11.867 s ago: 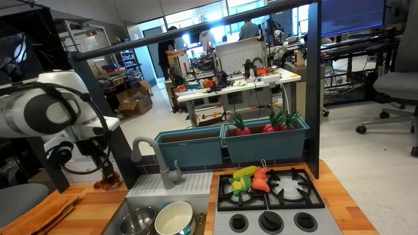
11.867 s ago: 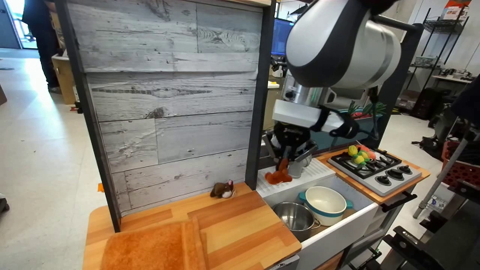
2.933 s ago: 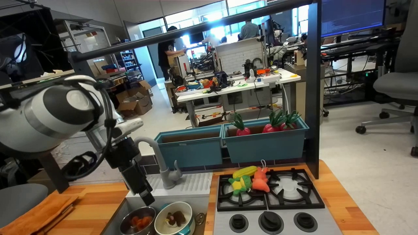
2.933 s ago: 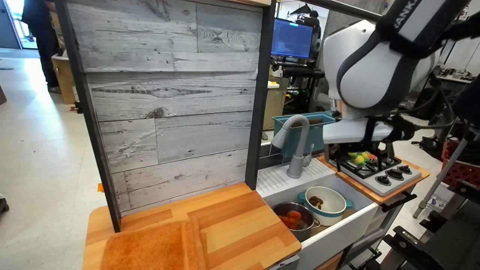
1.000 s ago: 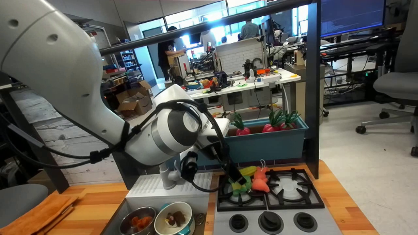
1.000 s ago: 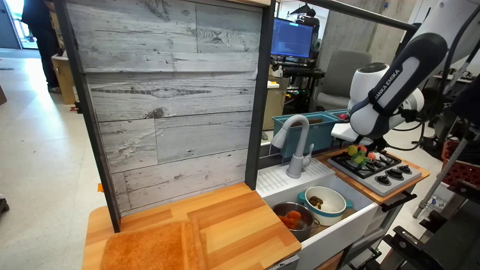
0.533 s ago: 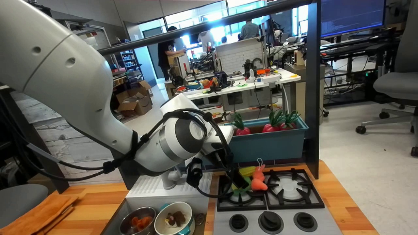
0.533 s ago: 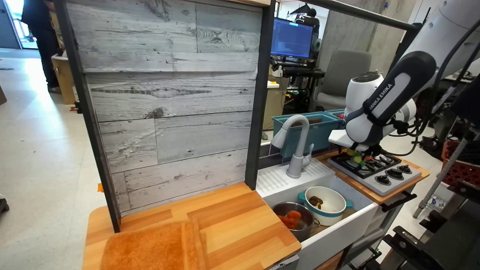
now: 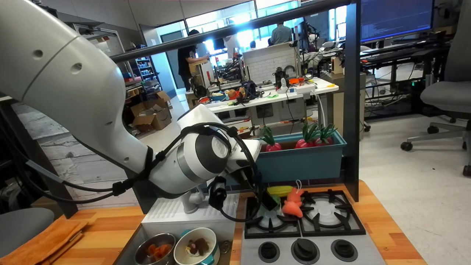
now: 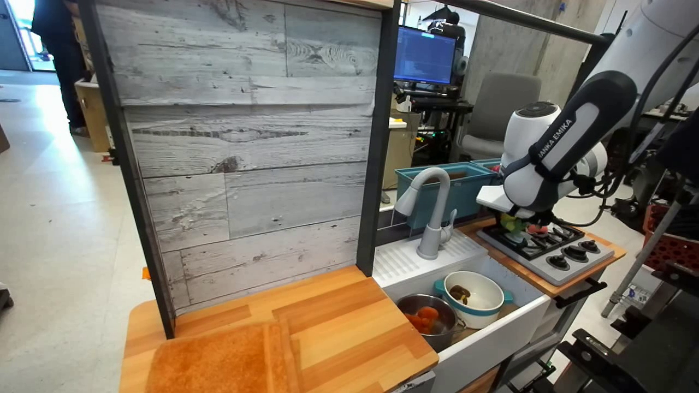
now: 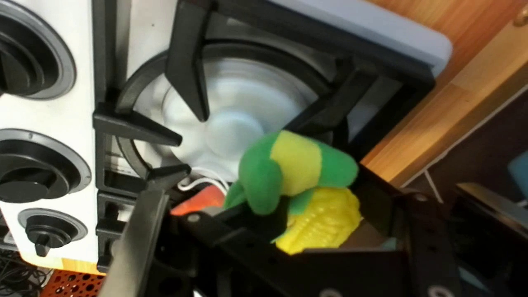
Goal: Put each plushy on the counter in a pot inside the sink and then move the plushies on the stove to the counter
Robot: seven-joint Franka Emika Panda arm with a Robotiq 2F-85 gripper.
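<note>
My gripper (image 9: 271, 202) is over the stove's left burner. In the wrist view my gripper (image 11: 309, 183) is half open and closing around the green and yellow plushy (image 11: 297, 165), which is still down at the burner. In an exterior view the gripper mostly hides this plushy. The yellow corn (image 9: 280, 191) lies behind it, and the orange plushy (image 9: 293, 204) lies to its right on the stove (image 9: 320, 239). In the sink, the brown plushy (image 9: 200, 246) sits in the white pot (image 10: 475, 312). The red-orange plushy (image 10: 427, 316) sits in the metal pot (image 10: 437, 339).
The wooden counter (image 10: 338, 327) is left of the sink, with an orange towel (image 10: 224, 360) on it. A grey faucet (image 10: 434, 218) rises behind the sink. Blue planters (image 9: 301, 163) with toy radishes stand behind the stove. Upright posts (image 9: 352, 110) and a top bar frame the kitchen.
The red-orange and brown plushies have gone into the pots. The arm has since moved right and down to the stove, and is now closing around the green plushy. The orange plushy shifted slightly.
</note>
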